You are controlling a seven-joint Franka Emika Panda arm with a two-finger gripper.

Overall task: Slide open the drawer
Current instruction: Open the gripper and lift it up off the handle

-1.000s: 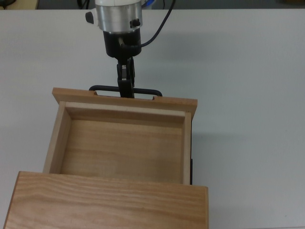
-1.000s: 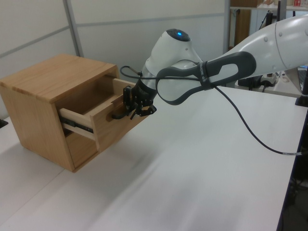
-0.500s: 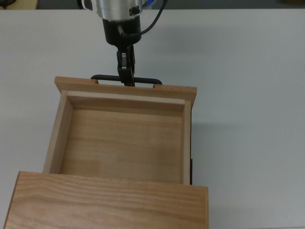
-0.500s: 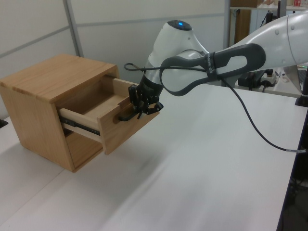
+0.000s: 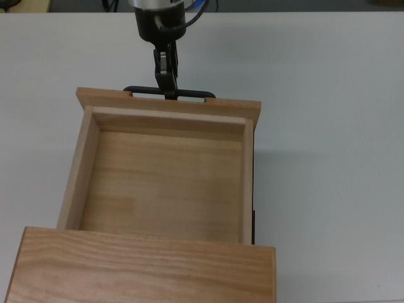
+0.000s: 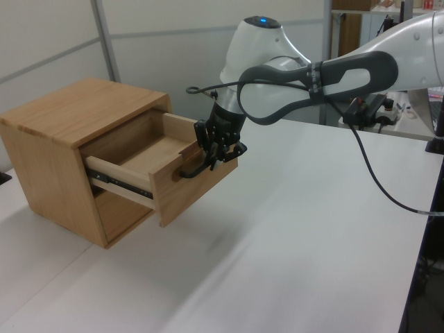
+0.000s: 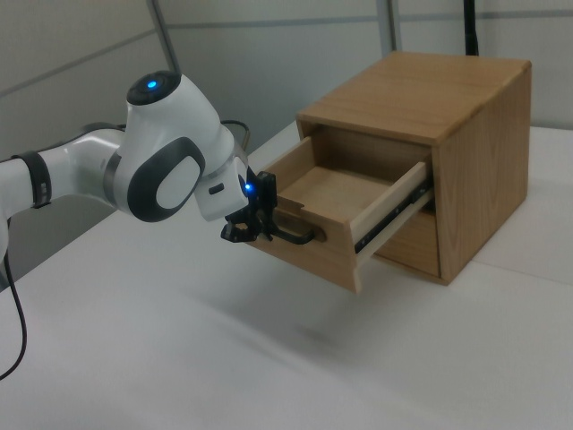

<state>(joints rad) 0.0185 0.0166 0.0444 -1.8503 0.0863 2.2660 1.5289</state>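
Observation:
The light wooden drawer (image 5: 165, 180) (image 6: 182, 182) (image 7: 336, 224) stands pulled well out of the wooden cabinet (image 5: 142, 268) (image 6: 62, 132) (image 7: 466, 134), and its inside is empty. A black bar handle (image 5: 169, 93) (image 6: 194, 168) (image 7: 295, 235) runs along its front panel. My gripper (image 5: 167, 85) (image 6: 217, 151) (image 7: 251, 228) is shut on the middle of that handle, reaching in from the top view's upper edge. Black slide rails show along the drawer's sides.
The cabinet sits on a white table (image 5: 328, 126) (image 6: 291, 243) (image 7: 179, 358). My arm's black cable (image 6: 368, 173) hangs over the table in the left view's right half. A grey wall panel stands behind the cabinet.
The drawer has slid farther out of the cabinet, with my gripper holding the handle and moving toward the top view's upper edge.

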